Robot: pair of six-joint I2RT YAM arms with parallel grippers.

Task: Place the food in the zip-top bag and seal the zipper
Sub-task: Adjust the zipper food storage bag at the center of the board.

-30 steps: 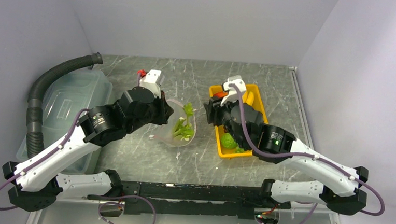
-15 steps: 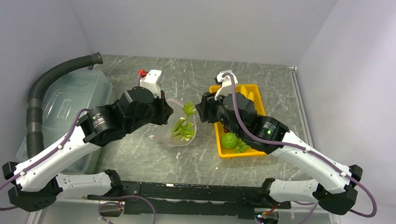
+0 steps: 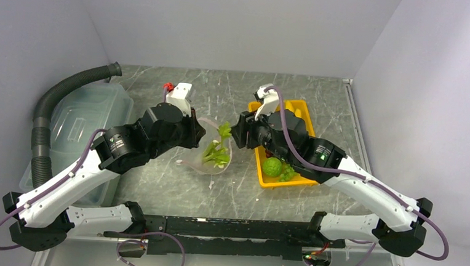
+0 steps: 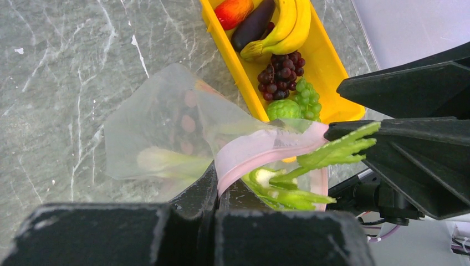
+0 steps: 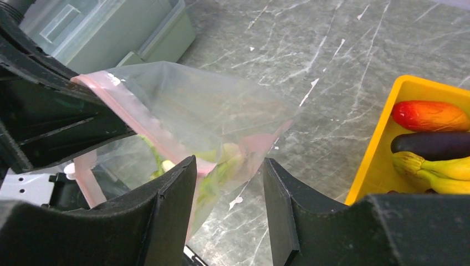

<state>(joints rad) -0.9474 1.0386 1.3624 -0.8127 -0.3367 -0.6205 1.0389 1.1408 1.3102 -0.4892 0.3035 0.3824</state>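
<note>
Obs: left gripper (image 4: 213, 183) pinched shut on zipper (image 4: 260, 145), presenting zip-top bag (image 4: 161, 127) mouth toward right gripper (image 5: 228, 163), which is open, empty, just beside it; leek (image 4: 332, 152) tops poke out rightward

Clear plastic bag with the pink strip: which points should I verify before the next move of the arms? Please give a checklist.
1. Left tool shut on the pink strip of the clear crinkly plastic bag: ok.
2. Bag mouth open: ok.
3. Pale green leek fully inside: not ok, leaves poke out.
4. Right tool open and empty: ok.
5. All food bagged: not ok; yellow bananas and purple eggplant lie in the yellow rectangular tray.
</note>
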